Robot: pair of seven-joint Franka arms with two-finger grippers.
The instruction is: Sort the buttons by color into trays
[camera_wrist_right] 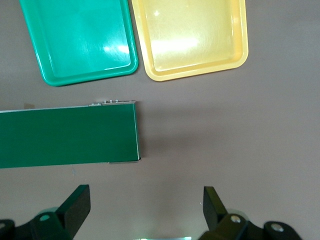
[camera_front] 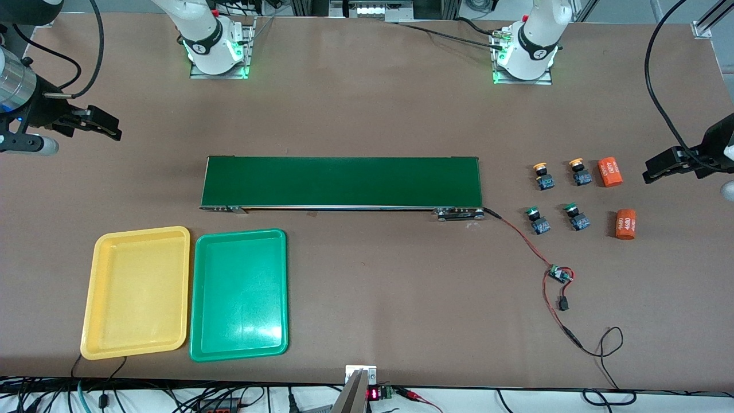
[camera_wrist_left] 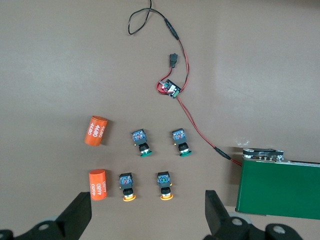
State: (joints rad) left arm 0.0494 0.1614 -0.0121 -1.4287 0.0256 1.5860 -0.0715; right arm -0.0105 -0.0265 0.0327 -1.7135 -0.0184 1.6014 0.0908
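Both trays (camera_front: 137, 292) hold nothing; all 4 buttons (camera_front: 556, 201) sit unsorted on the desk (camera_front: 373, 115); left gripper (camera_front: 659, 169) and right gripper (camera_front: 106, 126) wait open.

Bright overhead light; glare on green tray (camera_front: 238, 295), pics sharp.

A flat, matte brown worktop (camera_front: 367, 115) fills nearly the whole front view. Light falls evenly from above and casts soft shadows on the surface. Aluminium frame profiles (camera_front: 708, 23) stand past the edge along which the bases are mounted. Along the edge nearest the front camera, black cables (camera_front: 172, 396) lie bundled on a white strip (camera_front: 516, 401).
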